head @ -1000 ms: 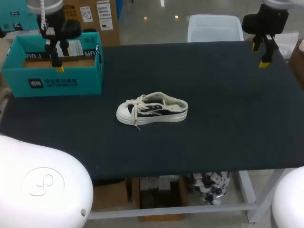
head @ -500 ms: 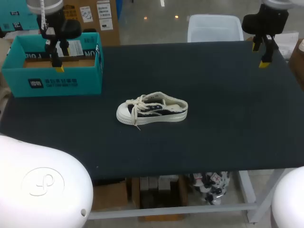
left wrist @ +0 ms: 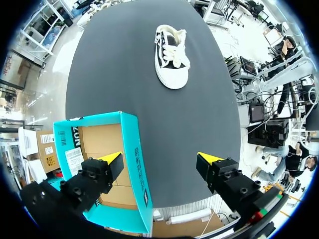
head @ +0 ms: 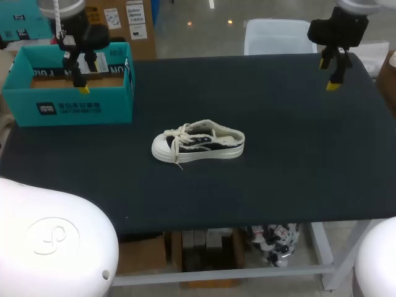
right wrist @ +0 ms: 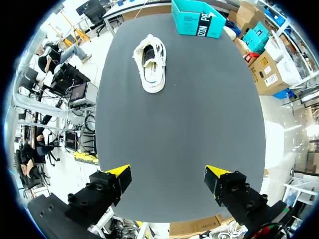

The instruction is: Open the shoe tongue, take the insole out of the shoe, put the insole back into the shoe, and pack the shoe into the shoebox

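From above, you see the shoe (head: 198, 141) upright at the middle of the table (head: 291, 161), toe to your left; the teal shoebox (head: 71, 99) sits open at the far left corner; your left gripper (head: 79, 83) hangs over the box and your right gripper (head: 330, 77) over the far right corner, both well apart from the shoe.

In the left wrist view, your fingers stand wide apart and hold nothing; one tip is over the shoebox (left wrist: 132, 149), and the shoe (left wrist: 171, 55) lies well ahead.

In the right wrist view, your fingers are spread wide and empty over bare table; the shoe (right wrist: 151, 64) lies far ahead, with the shoebox (right wrist: 198, 20) beyond it.
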`<state>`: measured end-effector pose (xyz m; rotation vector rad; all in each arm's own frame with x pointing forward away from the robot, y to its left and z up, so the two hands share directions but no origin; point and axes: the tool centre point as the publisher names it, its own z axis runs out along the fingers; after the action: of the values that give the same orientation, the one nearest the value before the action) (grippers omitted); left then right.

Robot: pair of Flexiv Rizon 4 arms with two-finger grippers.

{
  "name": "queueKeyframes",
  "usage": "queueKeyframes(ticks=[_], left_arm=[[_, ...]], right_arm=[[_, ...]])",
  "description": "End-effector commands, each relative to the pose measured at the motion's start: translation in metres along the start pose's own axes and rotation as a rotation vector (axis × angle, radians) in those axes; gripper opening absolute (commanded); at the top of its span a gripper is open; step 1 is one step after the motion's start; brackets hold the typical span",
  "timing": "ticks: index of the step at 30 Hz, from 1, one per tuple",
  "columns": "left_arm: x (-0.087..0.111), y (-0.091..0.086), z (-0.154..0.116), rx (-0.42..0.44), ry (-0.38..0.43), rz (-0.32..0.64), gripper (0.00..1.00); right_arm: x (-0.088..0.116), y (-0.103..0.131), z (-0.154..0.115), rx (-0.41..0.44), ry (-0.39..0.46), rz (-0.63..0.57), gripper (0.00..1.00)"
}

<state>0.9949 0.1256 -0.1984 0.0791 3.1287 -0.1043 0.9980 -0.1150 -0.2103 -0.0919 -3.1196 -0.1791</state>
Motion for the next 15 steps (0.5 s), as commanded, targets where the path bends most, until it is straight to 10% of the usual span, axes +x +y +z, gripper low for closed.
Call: queueKeyframes(ticks=[1, 15], left_arm=[[0.007, -0.009, 0.002, 0.025, 0.002, -0.003, 1.0], [0.024, -0.052, 0.004, 0.095, 0.113, -0.299, 1.0]], right_arm=[[0.003, 0.004, 0.013, -0.099, 0.0, 0.039, 1.0], [0.031, 0.057, 0.08, -0.354, 0.002, 0.063, 1.0]])
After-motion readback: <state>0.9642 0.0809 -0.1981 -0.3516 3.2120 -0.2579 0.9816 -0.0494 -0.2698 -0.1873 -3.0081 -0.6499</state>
